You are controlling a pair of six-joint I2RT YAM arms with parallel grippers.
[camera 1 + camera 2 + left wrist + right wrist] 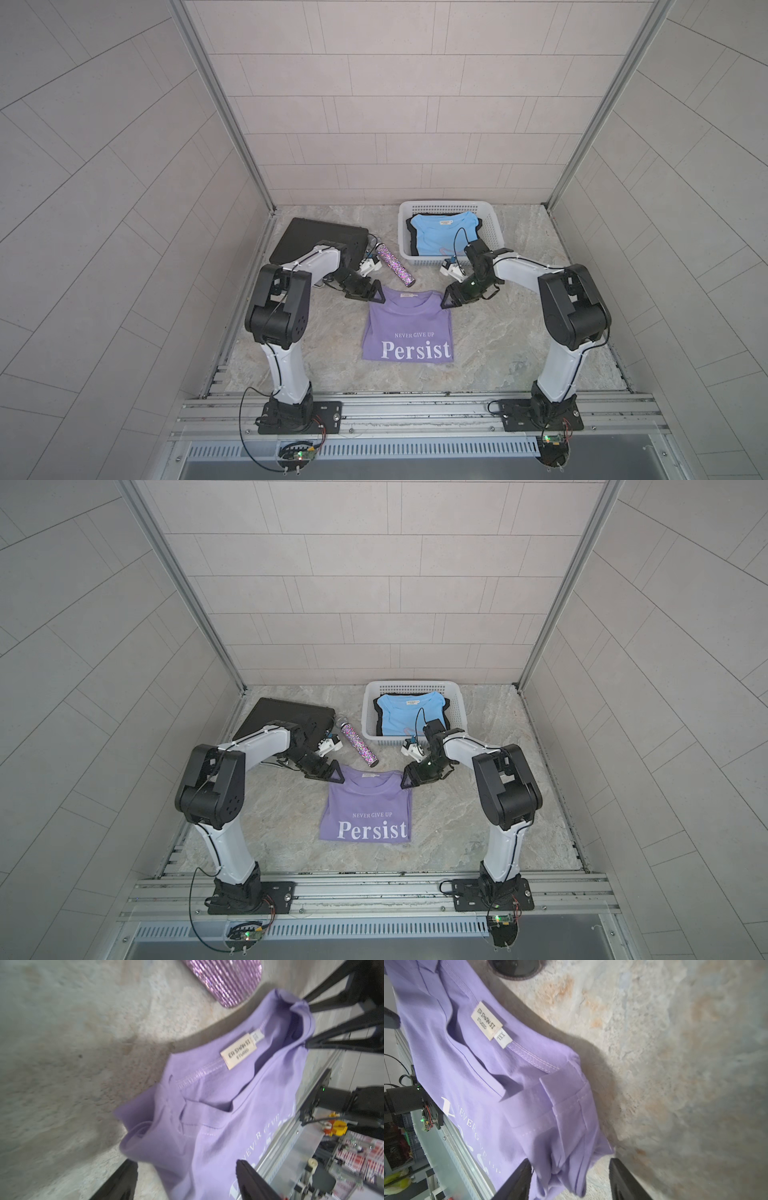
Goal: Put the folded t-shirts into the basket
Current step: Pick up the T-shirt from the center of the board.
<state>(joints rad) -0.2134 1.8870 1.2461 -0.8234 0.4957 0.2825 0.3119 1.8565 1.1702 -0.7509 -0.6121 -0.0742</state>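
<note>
Left gripper [369, 296] and right gripper [451, 300] both gape, released, each straddling a collar corner of the lilac Persist t-shirt [407, 328], flat on the table [498, 332]; the white mesh basket [444, 205] sits beyond the collar, nearer the right arm

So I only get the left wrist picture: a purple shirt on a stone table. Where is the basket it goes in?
Observer: The basket stands at the far side of the table, beyond the collar end of the lilac shirt.
Operator: Anything in it yet?
Observer: Yes, a light blue shirt lies on a black shirt whose edges show beside it.
Operator: And the sparkly thing at the edge of my picture?
Observer: A glittery bottle lying on its side, between a flat black case and the basket.
</note>
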